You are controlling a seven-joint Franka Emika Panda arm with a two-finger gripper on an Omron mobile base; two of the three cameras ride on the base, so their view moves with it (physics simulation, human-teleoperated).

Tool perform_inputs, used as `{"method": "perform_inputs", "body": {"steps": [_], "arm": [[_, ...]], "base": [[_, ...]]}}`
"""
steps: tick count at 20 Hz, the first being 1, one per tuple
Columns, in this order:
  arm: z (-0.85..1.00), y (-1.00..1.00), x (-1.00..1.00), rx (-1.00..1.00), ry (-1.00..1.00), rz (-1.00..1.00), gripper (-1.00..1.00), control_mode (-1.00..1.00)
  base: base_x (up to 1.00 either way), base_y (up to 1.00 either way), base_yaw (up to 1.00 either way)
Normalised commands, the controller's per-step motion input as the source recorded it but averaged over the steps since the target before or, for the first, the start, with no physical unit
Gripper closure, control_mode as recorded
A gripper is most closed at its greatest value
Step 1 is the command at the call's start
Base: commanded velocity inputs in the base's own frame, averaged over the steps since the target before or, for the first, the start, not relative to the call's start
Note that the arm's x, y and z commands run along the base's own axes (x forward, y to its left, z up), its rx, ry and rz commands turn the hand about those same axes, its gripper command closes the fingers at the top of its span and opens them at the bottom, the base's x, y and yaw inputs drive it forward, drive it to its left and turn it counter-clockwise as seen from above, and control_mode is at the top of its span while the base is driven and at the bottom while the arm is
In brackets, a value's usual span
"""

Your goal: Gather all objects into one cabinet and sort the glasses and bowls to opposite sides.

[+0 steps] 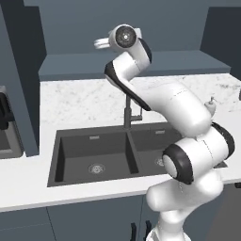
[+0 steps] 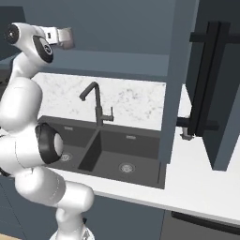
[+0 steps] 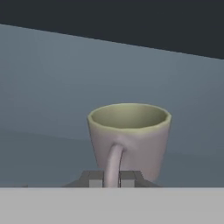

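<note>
Greyish-tan cup: matte, tapered, round-rimmed, pale greenish inside; held upright in the air above a slate-blue surface inside the cabinet. Its looped handle faces the gripper and passes between the two grey fingertips, which hold it from either side. Below: marbled white counter, black double sink, dark faucet.
</note>
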Motion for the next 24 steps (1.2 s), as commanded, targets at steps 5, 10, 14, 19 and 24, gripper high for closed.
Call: {"method": "perform_inputs", "body": {"steps": [5, 10, 14, 19, 24], "arm": [[0.01, -0.47, -1.00, -0.01, -0.01, 0.07, 1.00, -1.00], [0.18, -0.59, -1.00, 0.00, -0.05, 0.13, 1.00, -1.00], [0.23, -0.66, -1.00, 0.00, -0.11, 0.17, 1.00, -1.00], [0.29, -0.44, -1.00, 0.00, -0.03, 0.08, 1.00, -1.00], [0.49, 0.01, -1.00, -0.01, 0.09, -0.01, 1.00, -1.00]], "base": [[0.00, 0.00, 0.00], [0.00, 0.00, 0.00], [0.00, 0.00, 0.00], [0.00, 0.00, 0.00], [0.00, 0.00, 0.00]]}}
